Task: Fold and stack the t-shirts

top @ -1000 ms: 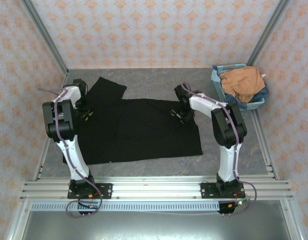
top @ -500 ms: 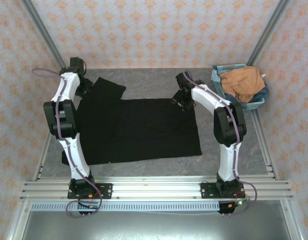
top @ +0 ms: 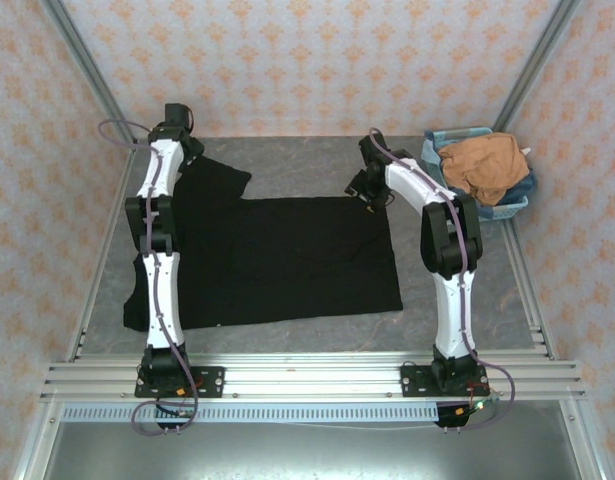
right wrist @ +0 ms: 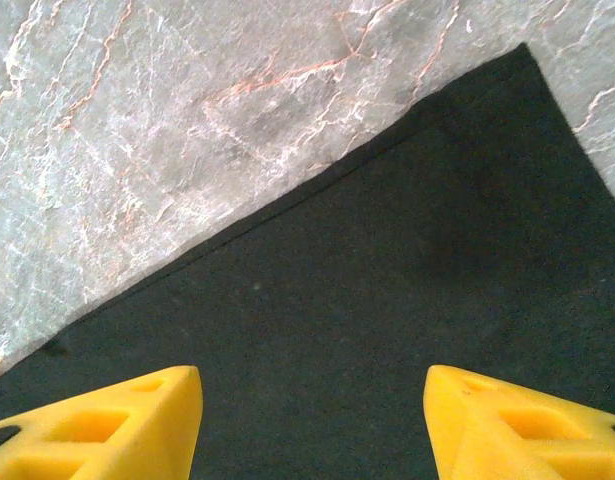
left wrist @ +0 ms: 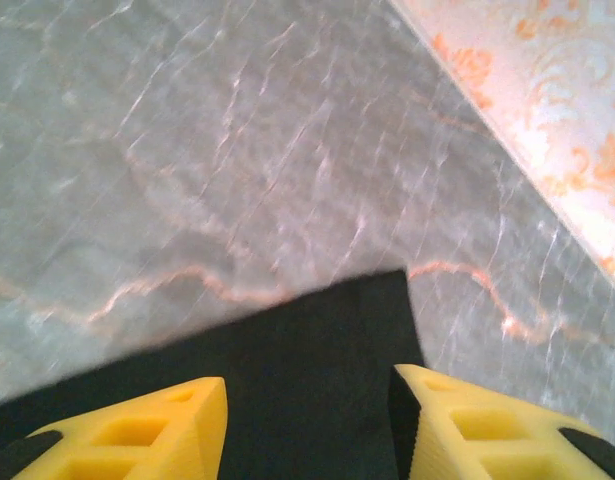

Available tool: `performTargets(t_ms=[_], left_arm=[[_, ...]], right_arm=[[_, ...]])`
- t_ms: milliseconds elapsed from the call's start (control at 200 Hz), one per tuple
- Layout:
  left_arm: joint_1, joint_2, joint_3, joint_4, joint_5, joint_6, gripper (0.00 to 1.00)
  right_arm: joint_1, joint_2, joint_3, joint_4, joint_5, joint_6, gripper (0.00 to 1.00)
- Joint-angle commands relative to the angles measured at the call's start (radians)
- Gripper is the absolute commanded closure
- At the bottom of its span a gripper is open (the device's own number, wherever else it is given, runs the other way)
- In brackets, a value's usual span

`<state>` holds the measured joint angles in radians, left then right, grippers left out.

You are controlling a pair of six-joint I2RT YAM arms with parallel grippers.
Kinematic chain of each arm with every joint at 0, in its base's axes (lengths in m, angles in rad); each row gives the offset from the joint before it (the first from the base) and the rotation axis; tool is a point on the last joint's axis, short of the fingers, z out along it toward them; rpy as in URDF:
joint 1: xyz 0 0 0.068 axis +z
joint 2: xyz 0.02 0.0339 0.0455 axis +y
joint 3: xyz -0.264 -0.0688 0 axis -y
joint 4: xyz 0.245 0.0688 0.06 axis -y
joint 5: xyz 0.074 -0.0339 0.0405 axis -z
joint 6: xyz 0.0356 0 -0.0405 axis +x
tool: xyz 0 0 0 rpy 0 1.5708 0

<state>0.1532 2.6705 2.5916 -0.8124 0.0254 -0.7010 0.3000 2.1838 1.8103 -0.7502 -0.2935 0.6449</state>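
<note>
Top external view: both end effectors open at the far edge of the black t-shirt

Black t-shirt (top: 287,260) lies spread flat across the middle of the grey marbled tabletop (top: 317,160), one sleeve reaching toward the far-left corner; left end effector (top: 182,142) hangs over that sleeve's far tip, arm stretched long; right end effector (top: 365,192) sits at the shirt's far-right corner; left wrist view shows yellow fingers (left wrist: 137,435) apart, a square black cloth corner flat on the stone between them, nothing pinched; right wrist view shows fingers (right wrist: 527,425) spread wide above flat black cloth, its hem running diagonally; orange-tan t-shirt (top: 482,165) is heaped in the light-blue basket (top: 457,133) at the far-right corner, well apart from the black one
</note>
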Motion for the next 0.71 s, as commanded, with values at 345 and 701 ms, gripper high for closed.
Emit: performTargets(t_ms=[345, 701], left_arm=[[-0.006, 0.197, 0.201, 0.047, 0.003, -0.061, 0.41], [-0.062, 0.209, 0.186, -0.195, 0.091, 0.000, 0.40]], right_arm=[[-0.005, -0.161, -0.150, 0.039, -0.051, 0.031, 0.39], [-0.013, -0.092, -0.058, 0.037, -0.083, 0.027, 0.39]])
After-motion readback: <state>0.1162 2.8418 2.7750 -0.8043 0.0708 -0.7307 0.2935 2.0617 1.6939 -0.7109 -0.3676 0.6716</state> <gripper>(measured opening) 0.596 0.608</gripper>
